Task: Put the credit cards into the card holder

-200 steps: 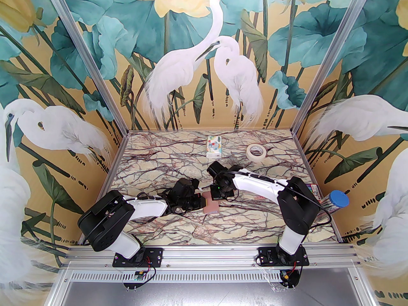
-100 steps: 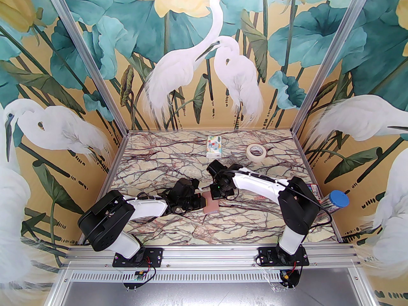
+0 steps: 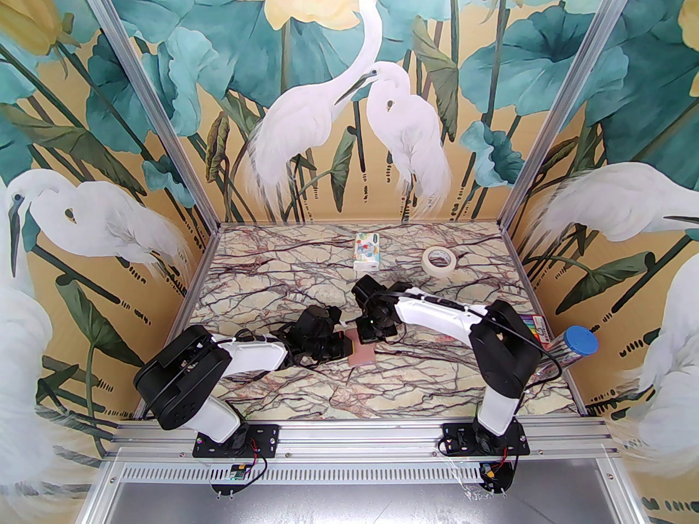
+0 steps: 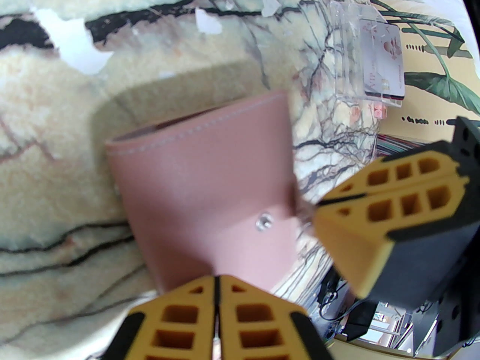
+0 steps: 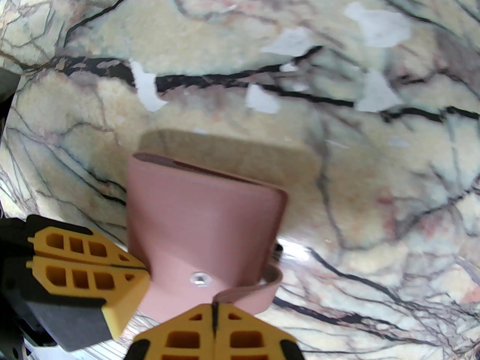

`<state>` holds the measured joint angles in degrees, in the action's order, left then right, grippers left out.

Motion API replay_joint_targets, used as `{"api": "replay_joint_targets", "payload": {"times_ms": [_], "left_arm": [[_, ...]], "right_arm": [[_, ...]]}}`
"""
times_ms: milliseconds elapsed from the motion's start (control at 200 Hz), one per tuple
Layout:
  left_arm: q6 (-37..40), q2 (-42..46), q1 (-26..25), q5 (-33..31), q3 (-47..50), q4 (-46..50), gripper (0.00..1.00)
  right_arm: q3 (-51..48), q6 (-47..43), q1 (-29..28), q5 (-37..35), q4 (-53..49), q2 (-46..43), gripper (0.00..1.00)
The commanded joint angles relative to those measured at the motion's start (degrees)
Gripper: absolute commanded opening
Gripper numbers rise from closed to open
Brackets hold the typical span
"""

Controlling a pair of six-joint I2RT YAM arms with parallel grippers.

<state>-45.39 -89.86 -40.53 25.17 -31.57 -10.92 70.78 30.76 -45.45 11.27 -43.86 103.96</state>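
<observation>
The pink card holder point(image 3: 362, 353) point(image 4: 210, 197) point(image 5: 202, 227) is folded shut, snap dot facing up, and casts a shadow on the marble beyond it. My left gripper point(image 3: 345, 345) point(image 4: 216, 298) is shut on its near edge. My right gripper point(image 3: 367, 337) point(image 5: 214, 313) is shut on the curled flap by the snap; its yellow fingers point(image 4: 390, 201) meet the holder from the right in the left wrist view. A pale credit card point(image 4: 382, 66) with a dark stripe lies in a clear plastic case at the far right of the table.
A white patterned tissue pack point(image 3: 366, 250) and a tape roll point(image 3: 439, 261) sit at the back of the marble table point(image 3: 273, 287). A multicoloured striped pack point(image 3: 538, 328) and a blue-capped tube point(image 3: 579, 343) lie against the right wall.
My right arm has shifted slightly to the left, its gripper staying at the card holder. The left arm and the holder have hardly moved.
</observation>
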Motion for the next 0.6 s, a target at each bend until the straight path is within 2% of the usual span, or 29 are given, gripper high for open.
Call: {"api": "replay_joint_targets", "payload": {"times_ms": [0,595], "left_arm": [[0.91,-1.19,-0.27,-0.26,-0.82,1.31,0.08],[0.91,-1.38,-0.32,-0.47,-0.51,0.9,0.08]], "right_arm": [[1.02,-0.42,-0.52,2.08,2.3,1.22,0.0],[0.87,-0.1,-0.52,0.96,1.07,3.74,0.0]]}}
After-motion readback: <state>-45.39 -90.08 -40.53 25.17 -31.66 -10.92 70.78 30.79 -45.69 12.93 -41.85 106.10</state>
